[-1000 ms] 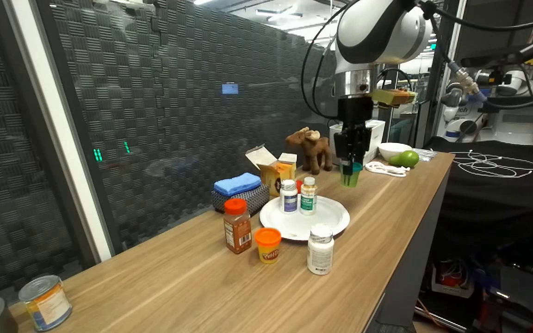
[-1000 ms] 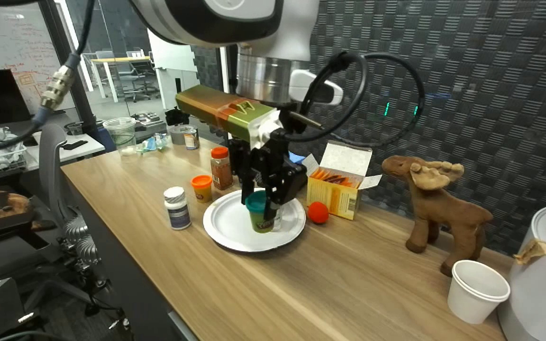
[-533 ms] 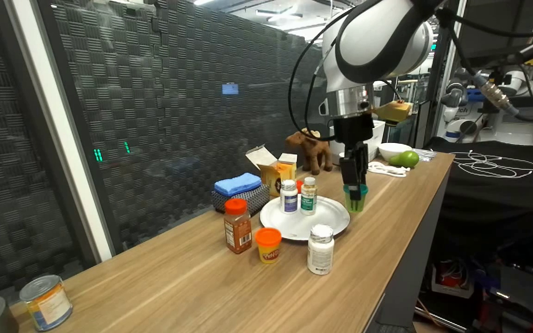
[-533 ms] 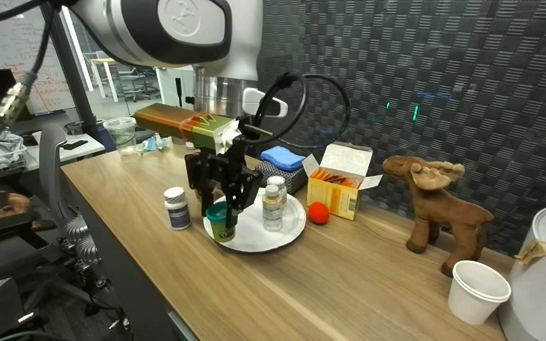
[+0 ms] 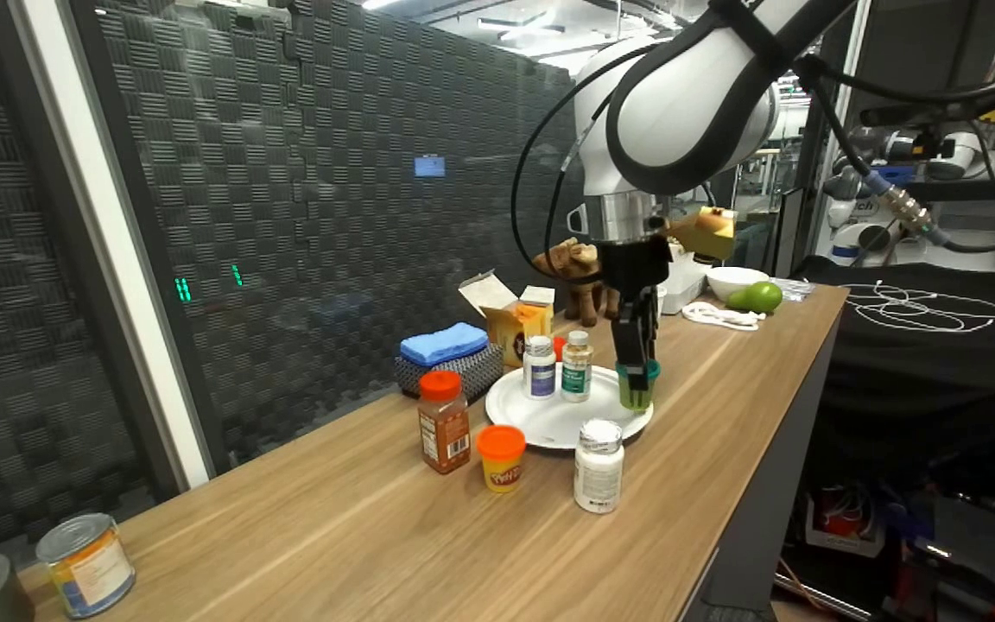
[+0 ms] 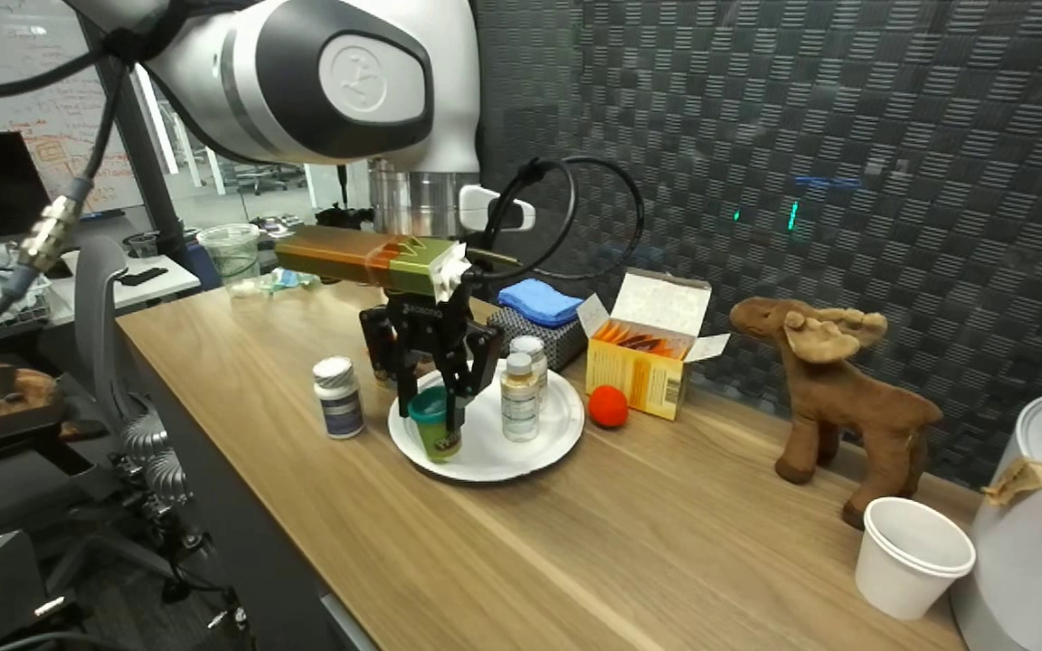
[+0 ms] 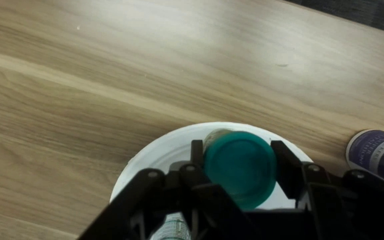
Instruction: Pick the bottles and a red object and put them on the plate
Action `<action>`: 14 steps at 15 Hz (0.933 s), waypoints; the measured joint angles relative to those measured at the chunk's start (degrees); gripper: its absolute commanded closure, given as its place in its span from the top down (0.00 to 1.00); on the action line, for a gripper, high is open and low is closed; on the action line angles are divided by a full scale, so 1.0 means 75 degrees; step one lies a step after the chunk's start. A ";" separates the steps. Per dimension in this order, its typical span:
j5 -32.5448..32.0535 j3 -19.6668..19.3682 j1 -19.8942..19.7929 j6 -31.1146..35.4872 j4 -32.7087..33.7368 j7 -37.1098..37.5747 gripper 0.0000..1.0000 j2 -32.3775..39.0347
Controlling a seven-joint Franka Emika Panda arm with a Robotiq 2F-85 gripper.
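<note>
A green tub with a teal lid (image 6: 438,438) is between the fingers of my gripper (image 6: 431,414), shut on its sides. It leans slightly over the near rim of the white plate (image 6: 494,461); I cannot tell whether its base touches. Two white-capped bottles stand on the plate, one with a green label (image 5: 576,376), one with a purple label (image 5: 539,373). Another white bottle (image 5: 598,471) and a red-brown jar with an orange-red lid (image 5: 444,436) stand on the table. The red object, a small orange-red ball (image 6: 608,406), lies beside the plate.
Around the plate are an orange-lidded tub (image 5: 501,458), an open yellow box (image 6: 643,371) and a patterned box with a blue cloth (image 6: 539,301) on it. A toy moose (image 6: 838,398) and white cups (image 6: 910,561) stand further along. A can (image 5: 87,566) sits near a table end.
My gripper has carried the green tub across and down, past the bottles to the plate's near rim. The tub stays between the fingers, and the bottles have not moved.
</note>
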 measured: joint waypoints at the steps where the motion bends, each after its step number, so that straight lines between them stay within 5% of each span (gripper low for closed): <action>1: 0.0010 0.0000 -0.0010 0.0087 0.0070 0.0000 0.28 0.0089; 14: 0.0202 -0.0033 -0.0331 0.0296 0.0884 0.0000 0.28 0.0868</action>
